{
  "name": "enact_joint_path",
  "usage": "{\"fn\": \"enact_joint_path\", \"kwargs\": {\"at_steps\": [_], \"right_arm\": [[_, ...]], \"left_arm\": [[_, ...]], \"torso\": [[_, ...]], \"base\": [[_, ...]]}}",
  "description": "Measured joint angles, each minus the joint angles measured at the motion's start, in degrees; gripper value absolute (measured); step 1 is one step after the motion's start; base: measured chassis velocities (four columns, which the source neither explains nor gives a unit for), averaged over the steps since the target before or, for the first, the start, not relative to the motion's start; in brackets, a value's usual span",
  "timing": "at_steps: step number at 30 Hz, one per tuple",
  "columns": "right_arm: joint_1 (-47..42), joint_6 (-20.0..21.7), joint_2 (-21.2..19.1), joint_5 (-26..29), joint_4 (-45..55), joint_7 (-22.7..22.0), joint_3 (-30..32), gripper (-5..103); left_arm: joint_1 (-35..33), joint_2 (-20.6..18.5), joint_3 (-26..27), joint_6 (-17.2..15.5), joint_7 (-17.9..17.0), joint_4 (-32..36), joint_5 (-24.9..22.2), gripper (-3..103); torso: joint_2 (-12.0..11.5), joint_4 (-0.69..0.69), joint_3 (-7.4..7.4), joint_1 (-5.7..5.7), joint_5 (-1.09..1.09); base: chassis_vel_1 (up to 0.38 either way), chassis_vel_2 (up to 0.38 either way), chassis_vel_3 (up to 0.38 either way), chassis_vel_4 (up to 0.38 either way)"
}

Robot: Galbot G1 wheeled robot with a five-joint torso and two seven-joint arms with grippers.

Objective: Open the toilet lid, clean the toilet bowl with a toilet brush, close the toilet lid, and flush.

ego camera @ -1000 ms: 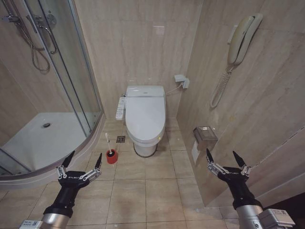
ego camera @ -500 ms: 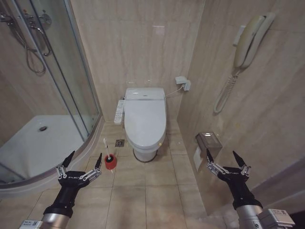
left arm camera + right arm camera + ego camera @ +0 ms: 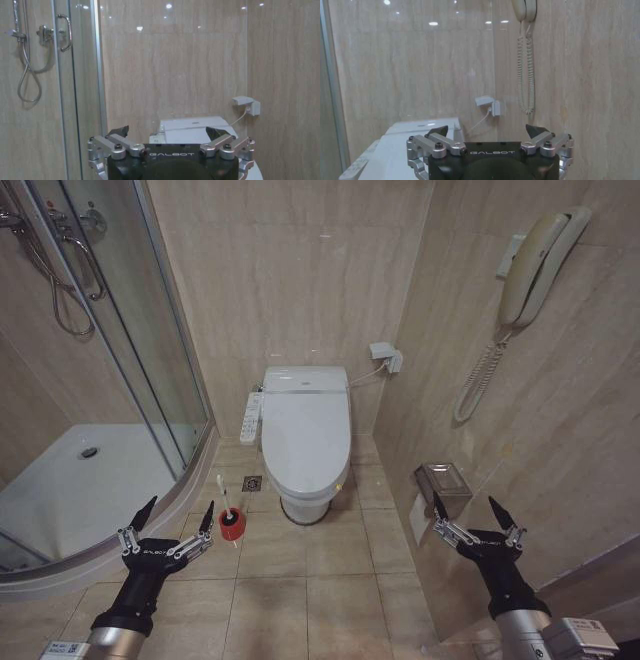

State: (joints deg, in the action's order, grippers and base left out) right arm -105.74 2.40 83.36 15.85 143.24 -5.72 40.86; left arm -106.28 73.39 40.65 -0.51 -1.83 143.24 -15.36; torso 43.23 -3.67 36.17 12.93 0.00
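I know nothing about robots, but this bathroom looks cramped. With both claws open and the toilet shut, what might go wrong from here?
1. The toilet brush in its red cup stands on the floor just ahead of the open left gripper; a clumsy reach could tip it.
2. The open right gripper hovers near the wall-mounted paper holder and could bump it.
3. The glossy toilet lid is closed; fingers may slip lifting it.

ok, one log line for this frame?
stage: approach | large white glossy plastic toilet lid: shut | white-handled toilet brush: in red cup, left of toilet | left gripper: open, empty | right gripper: open, empty
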Motion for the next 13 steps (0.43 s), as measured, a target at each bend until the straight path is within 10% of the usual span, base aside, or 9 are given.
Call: {"fn": "enact_joint_path", "kwargs": {"at_steps": [13], "right_arm": [[0.0, 0.0, 0.0, 0.0, 0.0, 0.0, 0.0, 100]], "left_arm": [[0.0, 0.0, 0.0, 0.0, 0.0, 0.0, 0.0, 100]], "torso": [[0.0, 0.00, 0.01, 0.03, 0.00]], "base": [[0.000, 0.000, 0.000, 0.000]]}}
